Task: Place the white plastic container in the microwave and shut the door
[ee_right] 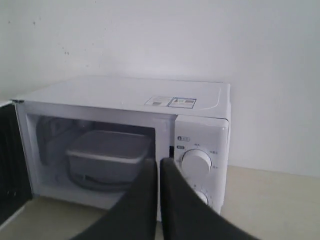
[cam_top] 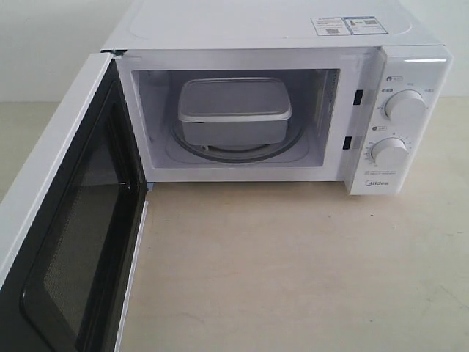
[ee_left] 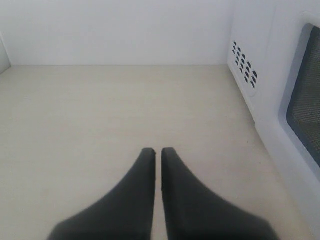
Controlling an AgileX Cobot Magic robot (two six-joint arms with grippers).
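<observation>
1. The container [cam_top: 233, 114], a shallow translucent-white plastic box with rounded corners and a flat lipped lid, sits on the glass turntable [cam_top: 242, 156] mid-cavity in the microwave [cam_top: 278, 29]
2. The microwave is a smooth white box at the table's [cam_top: 308, 264] far edge, with two round knobs [cam_top: 404, 106] and stickers [cam_top: 348, 26] on top
3. The door [cam_top: 51, 183] stands wide open, showing its black inner frame and mesh window
4. Left gripper [ee_left: 158, 150]: matte black tapered fingers pressed together, empty, near the microwave's vents [ee_left: 244, 70]
5. Right gripper [ee_right: 158, 161]: fingers pressed together, empty, facing the microwave's front

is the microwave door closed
No, the door stands swung wide open at the left of the microwave, leaving the white plastic container in plain sight inside.
</observation>
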